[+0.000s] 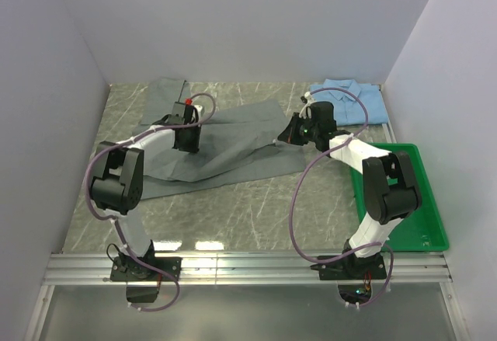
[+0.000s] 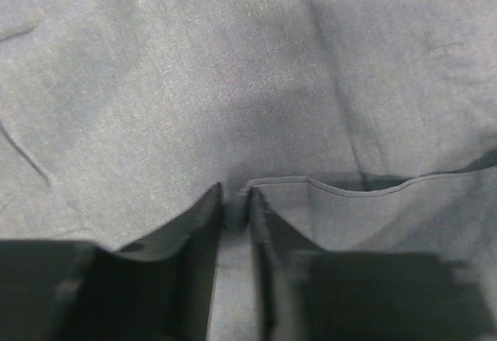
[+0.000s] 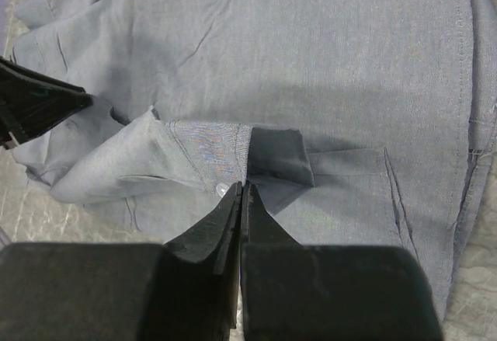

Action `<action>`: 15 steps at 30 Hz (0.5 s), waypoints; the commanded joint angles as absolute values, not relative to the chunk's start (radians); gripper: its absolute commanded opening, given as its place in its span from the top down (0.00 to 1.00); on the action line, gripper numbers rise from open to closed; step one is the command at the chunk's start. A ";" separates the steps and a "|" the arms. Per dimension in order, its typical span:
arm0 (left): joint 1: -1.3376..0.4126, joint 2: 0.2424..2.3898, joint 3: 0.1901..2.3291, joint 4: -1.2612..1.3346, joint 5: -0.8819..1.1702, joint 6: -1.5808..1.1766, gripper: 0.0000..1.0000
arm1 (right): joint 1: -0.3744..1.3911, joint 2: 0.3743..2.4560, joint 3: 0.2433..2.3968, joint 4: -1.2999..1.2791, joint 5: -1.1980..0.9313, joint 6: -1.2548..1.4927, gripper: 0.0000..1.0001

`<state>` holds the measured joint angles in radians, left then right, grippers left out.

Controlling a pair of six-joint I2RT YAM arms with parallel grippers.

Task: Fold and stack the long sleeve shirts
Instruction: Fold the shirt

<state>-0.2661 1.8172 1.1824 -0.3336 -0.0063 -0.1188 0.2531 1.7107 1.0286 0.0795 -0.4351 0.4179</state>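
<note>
A grey long sleeve shirt (image 1: 233,143) lies spread across the middle of the table. A light blue long sleeve shirt (image 1: 349,100) lies folded at the back right. My left gripper (image 1: 186,140) is down on the grey shirt's left part. In the left wrist view its jaws (image 2: 235,193) stand narrow with a ridge of grey cloth (image 2: 233,85) pinched at the tips, next to a hem edge (image 2: 349,189). My right gripper (image 1: 295,133) is at the shirt's right corner. Its jaws (image 3: 242,186) are shut on a raised fold of the shirt (image 3: 311,61) beside a button (image 3: 224,189).
A green plastic tray (image 1: 423,224) stands at the right, beside the right arm. White walls close in the table on the left, back and right. A black part (image 3: 31,104) juts into the right wrist view from the left edge.
</note>
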 commanded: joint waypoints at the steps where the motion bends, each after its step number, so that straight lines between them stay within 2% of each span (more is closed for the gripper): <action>1: -0.267 1.848 1.233 -0.295 0.003 -0.094 0.76 | 0.259 1.697 1.075 0.092 -0.446 0.414 1.00; 6: -0.261 1.881 1.281 -0.279 0.003 -0.072 0.99 | 0.258 1.694 1.084 0.068 -0.439 0.416 1.00; 15: -0.181 1.852 1.261 -0.209 0.074 -0.072 0.95 | 0.233 1.730 1.092 -0.044 -0.356 0.480 1.00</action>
<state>-0.2115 1.8843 1.2476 -0.2817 0.0303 -0.0864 0.2489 1.7119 1.0462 0.0128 -0.3943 0.4480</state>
